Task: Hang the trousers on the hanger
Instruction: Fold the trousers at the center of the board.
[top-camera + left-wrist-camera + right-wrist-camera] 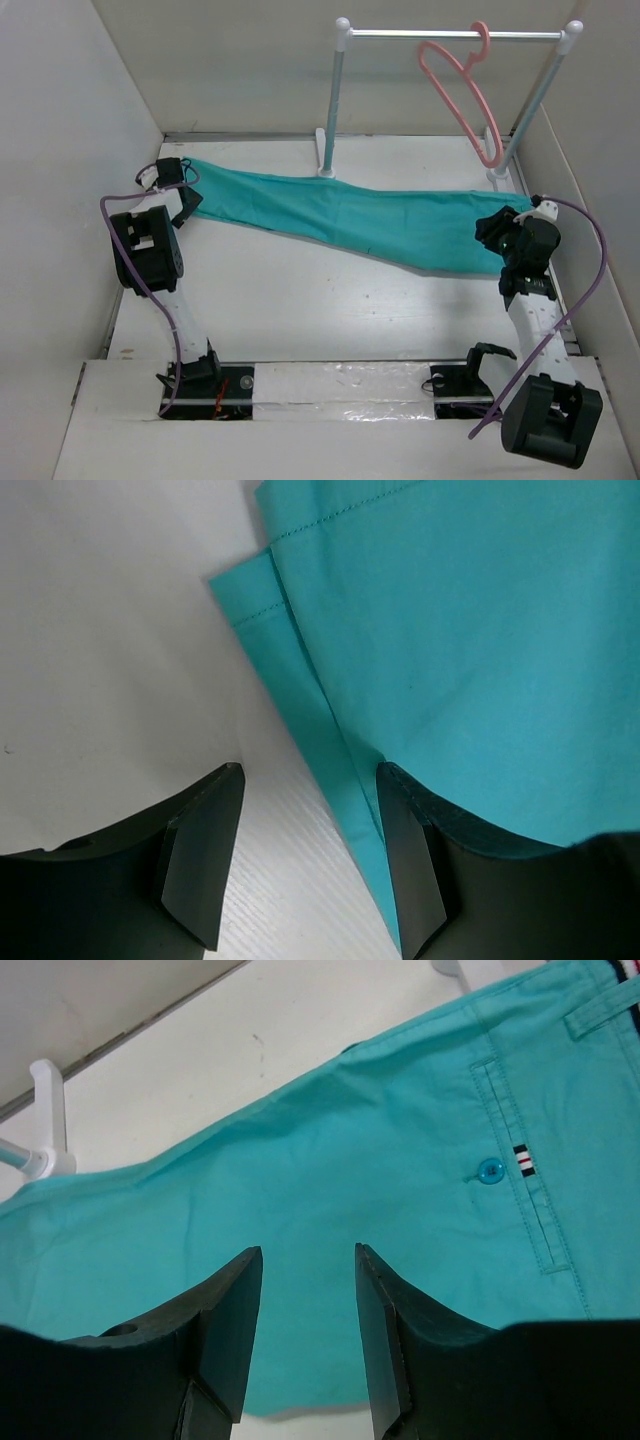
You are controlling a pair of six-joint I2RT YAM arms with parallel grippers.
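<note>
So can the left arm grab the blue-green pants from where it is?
Probably yes. The left gripper is open at the leg end of the trousers, one finger over the cloth, the other over bare table, with the cloth's edge between.

The left arm (150, 255) and right arm (530, 305) share white links, black joints, purple cables (103, 210).

**Robot-manipulation laboratory cell.** A white table (300, 310) is enclosed by plain white panels (60, 120) on the left, far and right sides. Two arms, the left arm (150, 250) and the right arm (530, 300), are bolted at the near edge on a taped mounting strip (340, 385), each trailing a purple cable (603, 255). At the far right stands a white-and-grey rail stand (450, 34) bearing a pink hanger (487, 152). Teal trousers (370, 215) lie across the table as a staged test item.
</note>
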